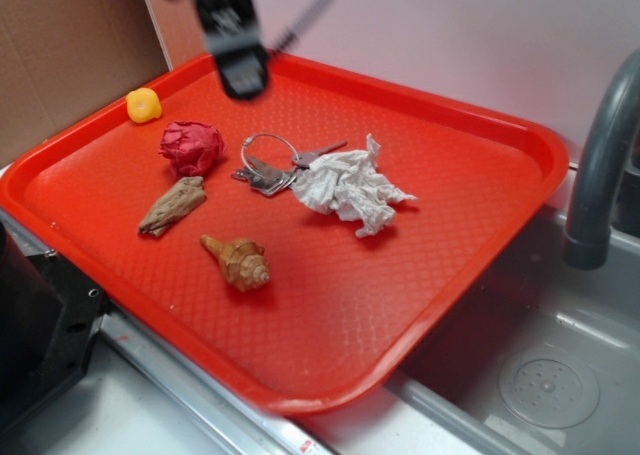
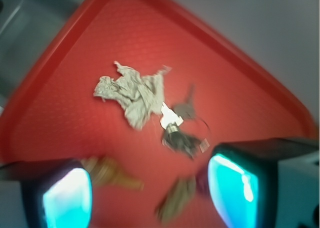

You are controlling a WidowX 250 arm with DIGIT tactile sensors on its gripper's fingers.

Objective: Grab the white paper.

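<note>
keys (image 1: 268, 165) touching white paper (image 1: 348, 187)

Pale wall (image 1: 480, 35) behind, plain, faint pink cast near the tray. Brown cardboard panel (image 1: 60, 45) at left rear, leaning against the wall. Red tray (image 1: 330, 355) sits across a steel sink (image 1: 560, 375), one corner overhanging the basin. Round drain (image 1: 548, 385) visible in the basin floor. Grey faucet (image 1: 600, 155) curves up at right edge. Steel counter strip (image 1: 160, 395) along the front. Dark box (image 1: 35, 325) at lower left, detail unclear. Light is soft, even, short shadows. Wrist view is blurred.
</note>
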